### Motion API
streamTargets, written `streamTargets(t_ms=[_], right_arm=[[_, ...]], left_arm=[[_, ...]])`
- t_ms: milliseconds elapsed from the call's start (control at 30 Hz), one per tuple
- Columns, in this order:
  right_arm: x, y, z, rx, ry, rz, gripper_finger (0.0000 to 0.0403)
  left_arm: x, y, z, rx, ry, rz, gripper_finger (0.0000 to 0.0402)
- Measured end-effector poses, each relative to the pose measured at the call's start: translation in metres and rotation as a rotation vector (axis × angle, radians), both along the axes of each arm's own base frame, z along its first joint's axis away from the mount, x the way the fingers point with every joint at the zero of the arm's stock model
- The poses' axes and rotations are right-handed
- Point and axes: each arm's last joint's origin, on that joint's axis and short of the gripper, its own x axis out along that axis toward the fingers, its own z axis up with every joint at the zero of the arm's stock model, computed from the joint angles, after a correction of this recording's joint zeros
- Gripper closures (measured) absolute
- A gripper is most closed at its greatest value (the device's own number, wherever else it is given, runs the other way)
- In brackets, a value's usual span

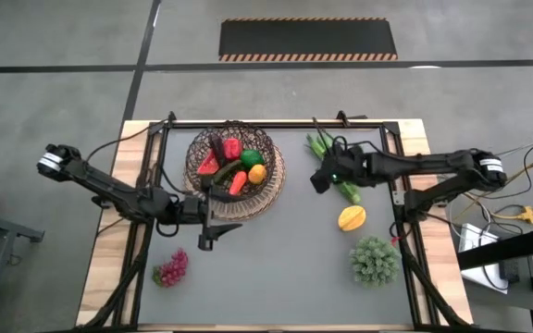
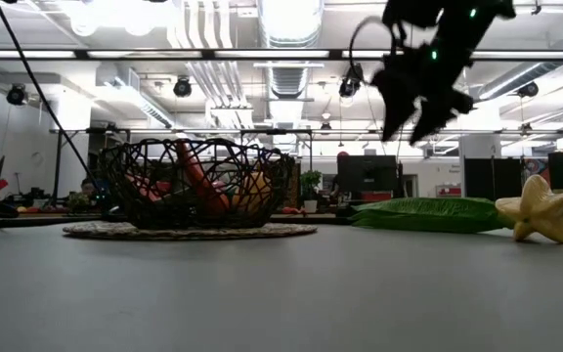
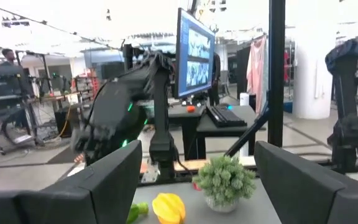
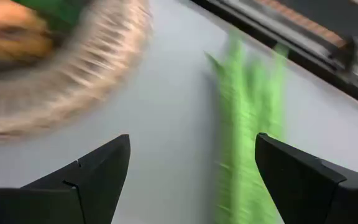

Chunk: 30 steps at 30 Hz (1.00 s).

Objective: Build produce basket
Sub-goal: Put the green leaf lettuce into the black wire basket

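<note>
We see no readable writing or brand marks anywhere; the monitor in the left wrist view shows only unreadable tiles. The basket sits at the far-left part of the grey surface, already holding several produce pieces; we can make out red, green and orange ones, but the wire hides the rest. Still loose on the surface: red grapes near-left, yellow fruit, and the long green stalks, partly covered by the right arm from above. A small green potted plant stands near-right. Left end effector hangs just beside the basket's near rim, fingers wide apart, nothing held. Right end effector is raised above the stalks, fingers also spread, empty. Right wrist view is smeared, so the stalks and basket edge are hard to resolve there.
</note>
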Motion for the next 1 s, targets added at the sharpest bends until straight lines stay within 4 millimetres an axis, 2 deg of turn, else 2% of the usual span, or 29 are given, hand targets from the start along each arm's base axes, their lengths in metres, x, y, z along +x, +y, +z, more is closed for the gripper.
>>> streamTargets(t_ms=[233,433,700,1000], right_arm=[[0.000,-0.041,-0.033,0.111,0.172,-0.108,0.0077],[0.002,-0.064,-0.063,0.202,0.288,-0.123,0.0077],[0.005,-0.073,-0.089,0.242,0.397,-0.130,0.0078],[0.006,-0.073,-0.092,0.245,0.406,-0.132,0.0080]], left_arm=[[-0.005,0.002,-0.003,0.016,0.001,0.009,0.0109],[-0.006,0.003,-0.006,0.013,0.007,0.032,0.0109],[-0.006,0.003,-0.006,0.013,0.008,0.034,0.0109],[-0.006,0.003,-0.006,0.013,0.008,0.034,0.0109]])
